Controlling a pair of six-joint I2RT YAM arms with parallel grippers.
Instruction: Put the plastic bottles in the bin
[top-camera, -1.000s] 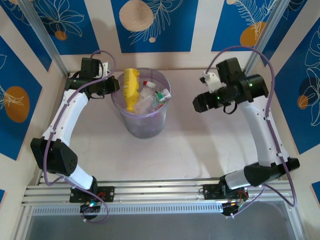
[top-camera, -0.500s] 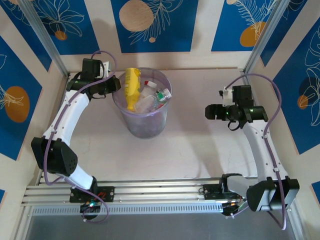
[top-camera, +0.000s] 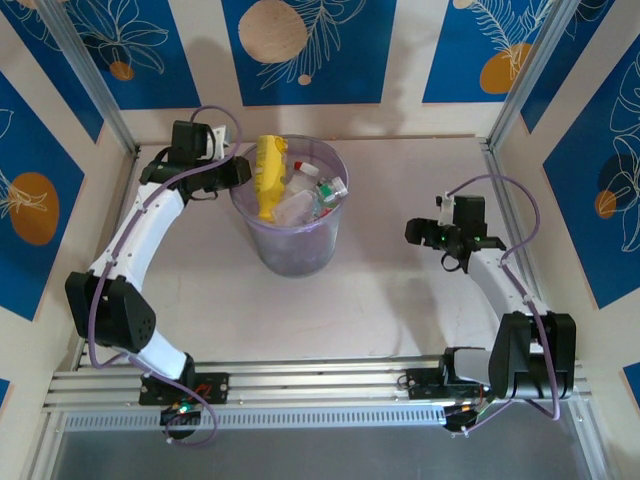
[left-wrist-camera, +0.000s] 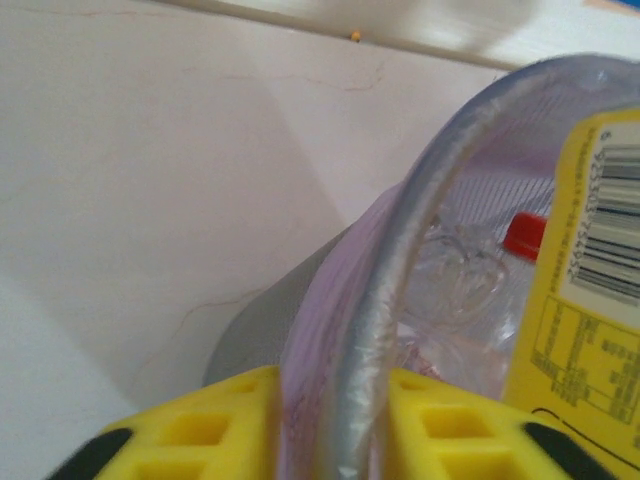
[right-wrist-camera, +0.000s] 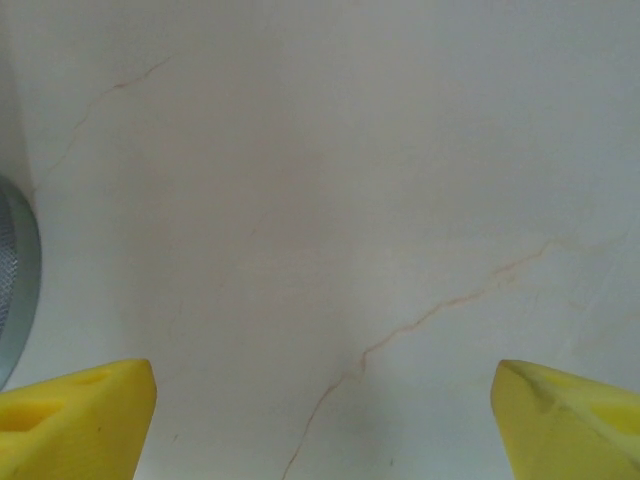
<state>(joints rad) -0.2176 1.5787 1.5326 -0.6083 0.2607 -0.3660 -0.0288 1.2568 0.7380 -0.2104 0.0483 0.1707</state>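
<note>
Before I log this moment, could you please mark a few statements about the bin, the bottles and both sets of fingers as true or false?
1. The yellow bottle stands in the bin, poking above its rim. True.
2. The right fingers hold a bottle. False: they stand wide apart over the bare table, with nothing between them.
3. The left fingers sit on either side of the bin's rim. True.
4. Several clear bottles lie on the table beside the bin. False: they lie inside the bin, next to the yellow bottle.

Lab: aluminium frame (top-camera: 300, 385), patterned panels (top-camera: 340, 60)
</note>
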